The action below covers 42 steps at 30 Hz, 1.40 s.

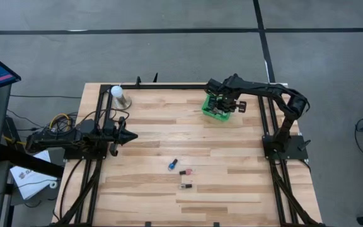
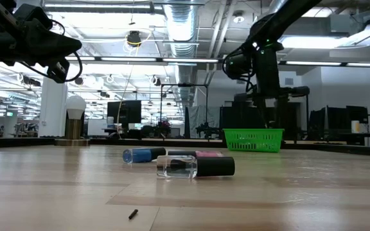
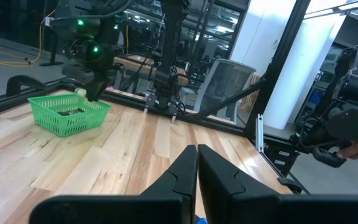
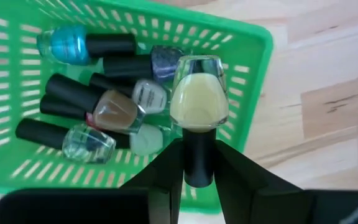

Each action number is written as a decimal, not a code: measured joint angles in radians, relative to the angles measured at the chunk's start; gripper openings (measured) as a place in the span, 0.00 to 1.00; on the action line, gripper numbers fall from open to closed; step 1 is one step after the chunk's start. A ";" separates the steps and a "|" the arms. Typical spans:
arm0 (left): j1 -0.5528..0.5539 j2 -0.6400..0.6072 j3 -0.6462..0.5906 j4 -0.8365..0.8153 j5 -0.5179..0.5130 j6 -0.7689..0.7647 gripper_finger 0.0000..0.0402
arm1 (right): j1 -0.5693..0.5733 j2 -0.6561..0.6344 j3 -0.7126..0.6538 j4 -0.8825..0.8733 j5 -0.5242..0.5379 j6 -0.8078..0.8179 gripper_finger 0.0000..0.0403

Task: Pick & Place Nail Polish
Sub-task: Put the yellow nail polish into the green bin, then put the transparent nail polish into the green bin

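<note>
1. The light wood table is sitting in a big workshop room, with a green basket near its far edge on the right arm's side.

2. The right gripper is hanging right over that basket, gripping a pale yellowish nail polish bottle by its dark cap, glass end pointing away from the wrist. Judging by the wrist view, this is the drop-off step, and the grip is looking like it's just starting to ease.

3. The basket's already holding a pile of bottles: teal, tan, clear, dark caps all jumbled.

4. What's worrying me: the held bottle is sitting close to the basket's wall, not over the middle. If it's let go here it could clip the rim and bounce onto the table, or land on the pile and roll.

5. Three bottles are lying out mid-table: a blue one, a pinkish one and a clear one.

6. The left gripper is parked over its own side of the table, fingers clamped together, holding nothing.
</note>
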 joint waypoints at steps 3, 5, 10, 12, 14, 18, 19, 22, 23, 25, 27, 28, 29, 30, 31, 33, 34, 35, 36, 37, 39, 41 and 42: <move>0.000 0.000 0.000 0.000 0.000 0.000 0.02 | 0.001 0.010 -0.002 -0.001 -0.001 -0.004 0.18; 0.000 0.000 0.000 0.000 0.000 0.000 0.02 | 0.011 0.028 0.001 0.016 0.000 -0.001 0.18; 0.000 0.000 0.000 0.000 0.000 0.000 0.02 | 0.022 0.080 0.000 0.016 -0.006 0.004 0.18; 0.000 0.000 0.000 0.000 0.000 0.000 0.02 | 0.020 0.099 -0.002 -0.005 -0.007 -0.001 0.18; 0.000 0.000 0.000 0.000 0.000 0.000 0.02 | 0.020 0.107 -0.002 0.000 -0.007 0.000 0.18; 0.000 0.000 0.000 0.000 0.000 0.000 0.02 | 0.020 0.106 -0.002 -0.004 -0.006 0.000 0.18; 0.000 0.000 0.000 0.000 0.000 0.000 0.02 | 0.019 0.106 -0.002 -0.003 -0.006 0.000 0.18; 0.000 0.000 0.000 0.000 0.000 0.000 0.02 | 0.013 0.106 -0.002 -0.005 -0.006 -0.009 0.18; 0.000 0.000 0.000 0.000 0.000 0.000 0.02 | 0.012 0.106 -0.002 -0.005 -0.006 -0.011 0.18; 0.000 0.000 0.000 0.000 0.000 0.000 0.02 | 0.012 0.106 -0.002 -0.005 -0.005 -0.011 0.18; 0.000 0.000 0.000 0.000 0.000 0.000 0.02 | 0.013 0.106 -0.002 -0.005 -0.006 -0.018 0.18; 0.000 0.000 0.000 0.000 0.000 0.000 0.02 | 0.013 0.106 -0.002 -0.005 -0.006 -0.022 0.19; 0.000 0.000 0.000 0.000 0.000 0.000 0.02 | 0.014 0.106 -0.002 -0.005 -0.006 -0.024 0.20; 0.000 0.000 0.000 0.000 0.000 0.000 0.02 | 0.013 0.105 -0.002 -0.005 -0.006 -0.033 0.21; 0.000 0.000 0.000 0.000 0.000 0.000 0.02 | 0.013 0.103 -0.001 -0.004 -0.006 -0.044 0.23; 0.000 0.000 0.000 0.000 0.000 0.000 0.02 | 0.012 0.102 0.001 -0.005 -0.006 -0.048 0.27; 0.000 0.000 0.000 0.000 0.000 0.000 0.02 | 0.012 0.102 0.001 -0.004 -0.006 -0.049 0.30; 0.000 0.000 0.000 0.000 0.000 0.000 0.02 | 0.012 0.102 0.001 -0.004 -0.006 -0.052 0.33; 0.000 0.000 0.000 0.000 0.000 0.000 0.02 | 0.013 0.102 0.004 -0.005 -0.010 -0.069 0.35; 0.000 0.000 0.000 0.000 0.000 0.000 0.02 | 0.013 0.102 0.013 -0.011 -0.011 -0.093 0.38; 0.000 0.000 0.000 0.000 0.000 0.000 0.02 | 0.013 0.102 0.042 -0.014 -0.012 -0.147 0.42; 0.000 0.000 0.000 0.000 0.000 0.000 0.02 | 0.013 0.102 0.086 -0.029 -0.010 -0.198 0.46; 0.000 0.000 0.000 0.000 0.000 0.000 0.02 | 0.013 0.102 0.113 -0.042 -0.008 -0.225 0.47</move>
